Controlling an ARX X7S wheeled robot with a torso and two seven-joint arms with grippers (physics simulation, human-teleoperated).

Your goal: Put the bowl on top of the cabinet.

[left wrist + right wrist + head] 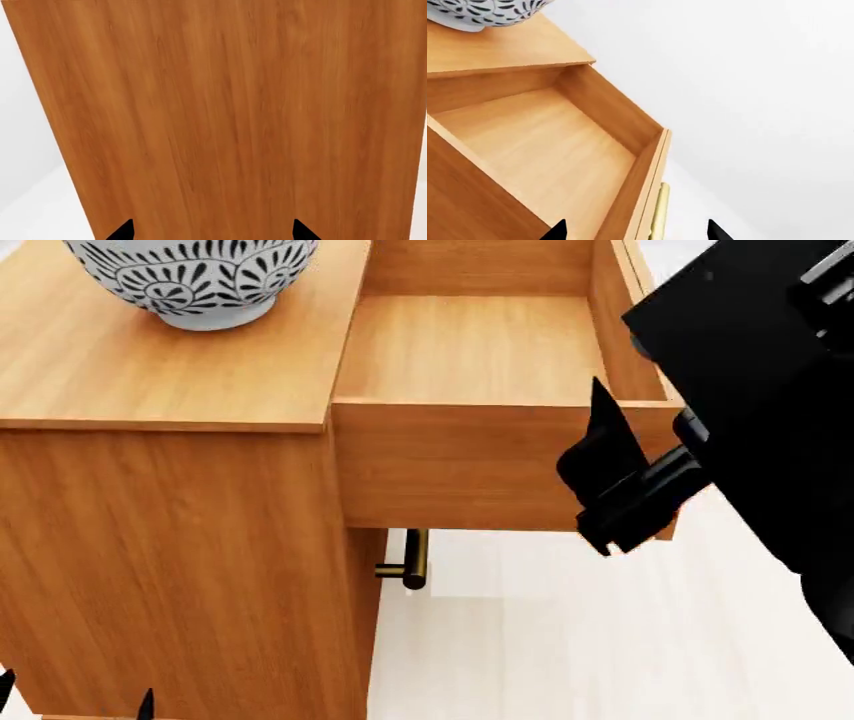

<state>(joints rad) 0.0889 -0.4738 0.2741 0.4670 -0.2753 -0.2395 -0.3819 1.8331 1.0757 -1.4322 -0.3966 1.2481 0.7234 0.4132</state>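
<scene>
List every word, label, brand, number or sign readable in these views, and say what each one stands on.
None: no readable text in any view.
The deep round white bowl carries only a dark grey-blue leaf pattern, no lettering.
The orange-brown wood-grain cabinet, its open drawer and brass bar handle are unmarked.

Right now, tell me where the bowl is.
In the head view the bowl stands upright on the cabinet top at upper left, beside the open drawer.
</scene>
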